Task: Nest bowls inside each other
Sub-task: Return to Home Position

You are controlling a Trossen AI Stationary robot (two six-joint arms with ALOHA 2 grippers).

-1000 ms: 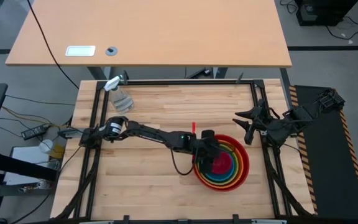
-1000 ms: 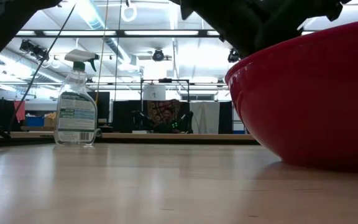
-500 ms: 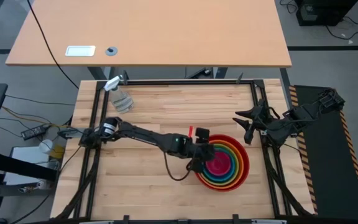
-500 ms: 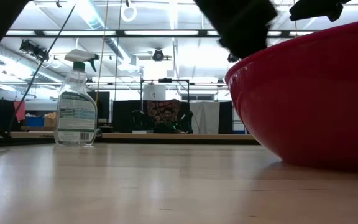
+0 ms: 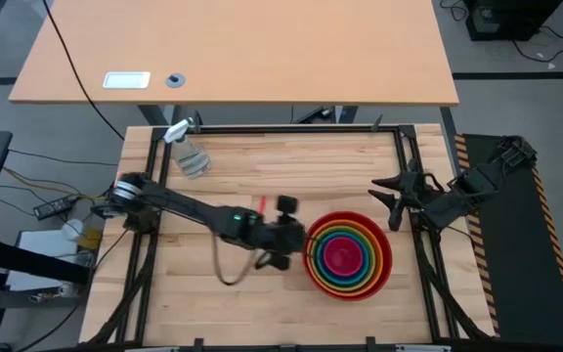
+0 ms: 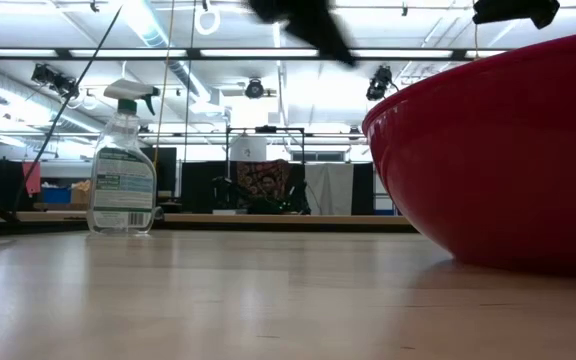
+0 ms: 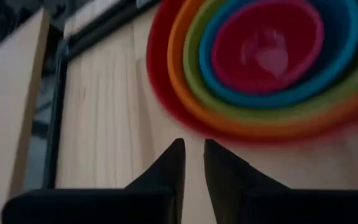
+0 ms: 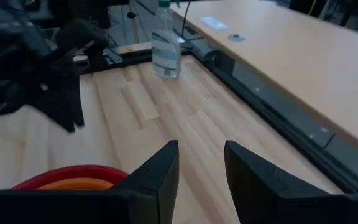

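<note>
Five bowls stand nested on the table's right half. The red bowl (image 5: 312, 275) is outermost, then orange (image 7: 180, 74), green (image 7: 194, 50), blue (image 7: 209, 59) and pink (image 5: 345, 254) in the middle. The red bowl's wall (image 6: 498, 160) fills the right of the low view. My left gripper (image 5: 298, 244) hovers just left of the stack, above the wood. Its fingers (image 7: 193, 160) slant down with a narrow gap and nothing between them. My right gripper (image 5: 389, 198) waits open at the right frame, fingers (image 8: 201, 165) apart and empty.
A clear spray bottle (image 5: 189, 152) stands upright at the table's far left corner, also showing in the low view (image 6: 123, 165). A black frame rail (image 5: 291, 130) runs round the table. Bare wood (image 5: 213, 293) lies left of and in front of the bowls.
My left gripper has drawn back from over the middle of the nested bowls toward the table's left and has risen, turning a little about its own line. The stack now shows uncovered, pink bowl in the middle. The bowls have stayed in place.
</note>
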